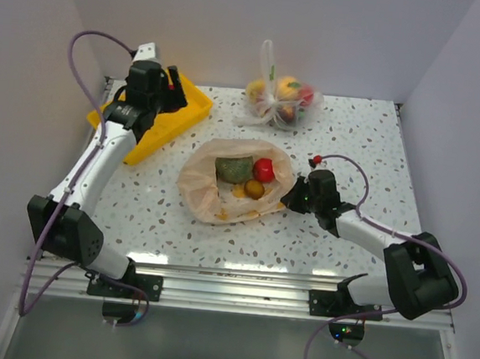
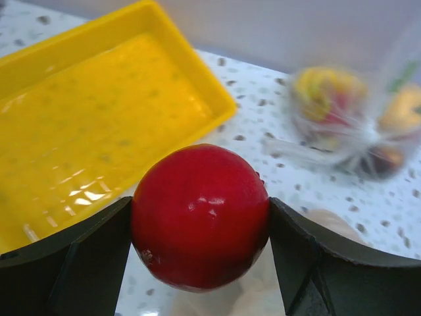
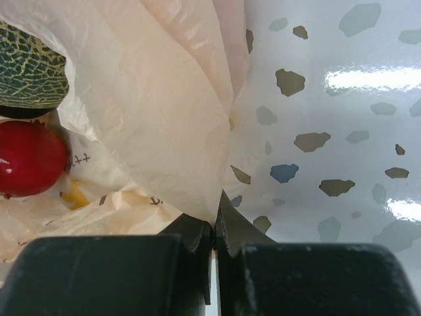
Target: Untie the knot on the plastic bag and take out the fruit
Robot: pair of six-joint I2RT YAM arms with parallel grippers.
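Note:
The peach-orange plastic bag (image 1: pixel 222 196) lies open in the middle of the table, and no knot shows on it. Inside it are a green fruit (image 1: pixel 234 169), a red fruit (image 1: pixel 263 170) and a small brown-orange fruit (image 1: pixel 254 189). My right gripper (image 1: pixel 290 197) is shut on the bag's right edge. The right wrist view shows that gripper (image 3: pixel 216 222) pinching the plastic bag (image 3: pixel 151 99), with the green fruit (image 3: pixel 29 72) and the red fruit (image 3: pixel 26 158) beyond. My left gripper (image 1: pixel 176 88) is over the yellow tray (image 1: pixel 191 108). The left wrist view shows that gripper (image 2: pixel 200 205) shut on another red fruit (image 2: pixel 200 227).
The yellow tray (image 2: pixel 99 118) lies at the back left, tilted on the table, and shows nothing inside it. A clear knotted bag of other fruit (image 1: pixel 281 95) stands at the back centre, and it also shows blurred in the left wrist view (image 2: pixel 355 125). Walls close in on three sides.

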